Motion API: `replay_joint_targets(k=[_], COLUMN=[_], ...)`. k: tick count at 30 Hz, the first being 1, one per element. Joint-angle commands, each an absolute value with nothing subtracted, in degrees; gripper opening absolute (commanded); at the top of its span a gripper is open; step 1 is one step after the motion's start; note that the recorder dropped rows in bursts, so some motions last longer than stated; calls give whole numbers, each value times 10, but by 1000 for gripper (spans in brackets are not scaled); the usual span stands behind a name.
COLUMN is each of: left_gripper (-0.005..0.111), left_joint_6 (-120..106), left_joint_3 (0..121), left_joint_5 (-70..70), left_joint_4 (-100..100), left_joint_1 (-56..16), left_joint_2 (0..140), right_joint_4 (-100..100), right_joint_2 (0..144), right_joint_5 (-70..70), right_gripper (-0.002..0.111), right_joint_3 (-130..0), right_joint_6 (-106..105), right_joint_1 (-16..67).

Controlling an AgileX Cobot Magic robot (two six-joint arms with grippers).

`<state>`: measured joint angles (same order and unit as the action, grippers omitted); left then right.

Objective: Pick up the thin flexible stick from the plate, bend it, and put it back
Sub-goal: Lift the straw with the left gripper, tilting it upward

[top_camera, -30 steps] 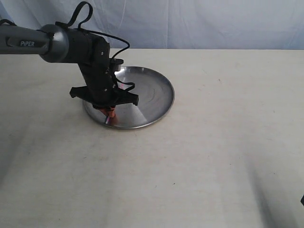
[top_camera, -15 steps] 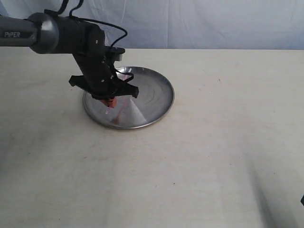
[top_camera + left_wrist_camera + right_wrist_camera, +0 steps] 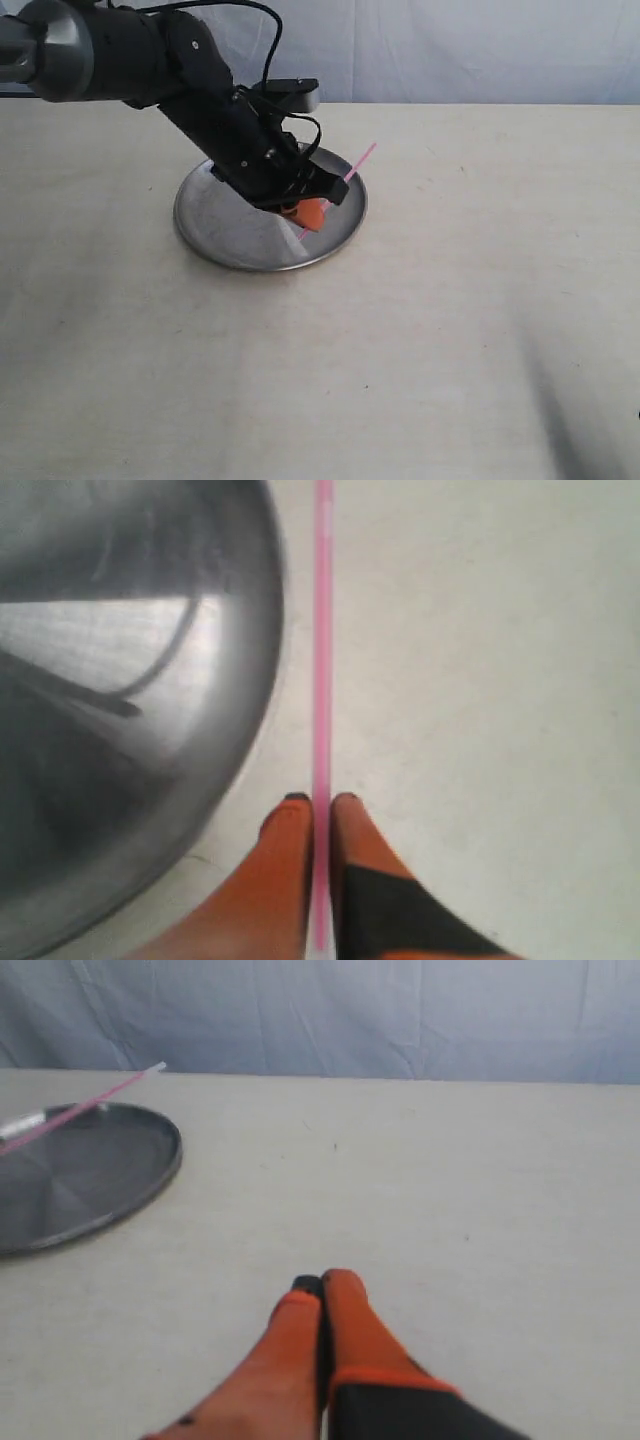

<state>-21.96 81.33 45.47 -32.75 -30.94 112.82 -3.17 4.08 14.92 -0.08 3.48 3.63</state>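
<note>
My left gripper [image 3: 312,213] is shut on the thin pink stick [image 3: 358,162], held above the right part of the steel plate [image 3: 215,215]. The stick juts straight out past the orange fingertips [image 3: 290,825] and beyond the plate's rim, its pale end pointing to the upper right in the exterior view. In the left wrist view the stick [image 3: 322,630] runs between the closed fingers, beside the plate [image 3: 120,680]. My right gripper [image 3: 322,1285] is shut on nothing, high over bare table, out of the exterior view. From the right wrist the stick [image 3: 85,1108] shows over the plate [image 3: 150,1175].
A pale blue cloth backdrop [image 3: 450,50] hangs behind the cream table [image 3: 450,330]. The left arm [image 3: 130,50] reaches in from the upper left over the plate.
The left gripper rose off the plate's front part and swung right, tilting over, with the stick pinched in it. The stick now sticks out past the plate's right rim.
</note>
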Motion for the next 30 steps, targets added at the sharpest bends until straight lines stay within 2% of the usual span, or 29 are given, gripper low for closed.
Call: replay_joint_targets(k=[1, 4, 6, 9, 13, 20, 22, 24, 28, 30], left_gripper=[0, 0, 0, 0, 0, 0, 0, 0, 0, 0], left_joint_6=[-317, -357, -364, -382, -452, -517, -517, -517, -517, -517], left_joint_3=[764, 727, 703, 673, 636, 622, 622, 622, 622, 622], left_joint_5=[448, 443, 428, 422, 427, 506, 518, 527, 528, 528], left_joint_4=[-416, -456, -461, -490, -566, -628, -629, -629, -632, -632], left_joint_1=[-312, -308, -308, -308, -308, -308, -308, -308, -308, -308], left_joint_2=[1073, 1039, 1015, 983, 947, 922, 921, 920, 915, 912], right_joint_4=[107, 269, 359, 378, 380, 374, 377, 377, 382, 395], right_joint_2=[38, 38, 38, 39, 40, 102, 136, 169, 257, 302], right_joint_5=[-25, -137, -147, -115, 4, 54, 59, 67, 89, 107], right_gripper=[-1, -1, -1, -1, -1, -1, 6, 18, 51, 56], right_joint_3=[0, 0, 0, 0, -10, -72, -96, -121, -181, -208], right_joint_6=[77, 157, 269, 315, 371, 274, 246, 224, 185, 168], right_joint_1=[34, 34, 34, 34, 34, 34, 34, 35, 35, 35])
